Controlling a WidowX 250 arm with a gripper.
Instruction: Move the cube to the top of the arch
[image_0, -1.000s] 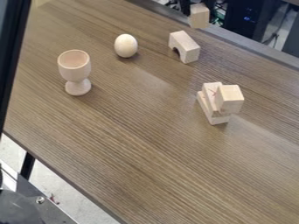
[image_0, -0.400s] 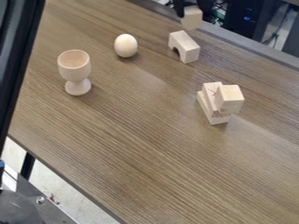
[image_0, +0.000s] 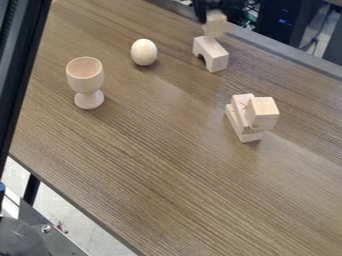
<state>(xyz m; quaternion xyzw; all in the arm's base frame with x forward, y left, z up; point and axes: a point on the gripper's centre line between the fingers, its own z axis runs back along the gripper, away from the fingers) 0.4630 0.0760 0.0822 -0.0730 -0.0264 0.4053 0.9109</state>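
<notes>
By the far edge of the counter (image_0: 153, 160), the hand (image_0: 214, 15) holds the cube (image_0: 215, 25) at the arch (image_0: 212, 49), contact between them unclear, with a goblet (image_0: 86, 80) toward the left edge.

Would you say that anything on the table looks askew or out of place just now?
Yes: in the block stack at the right, the top block sits off-centre and juts past the pieces beneath, so the pile looks askew. Nothing appears spilled or broken.

Lab-like | cables (image_0: 313, 44) | blue-lit black equipment (image_0: 283, 16) | wood-grain table (image_0: 153, 165)
</notes>
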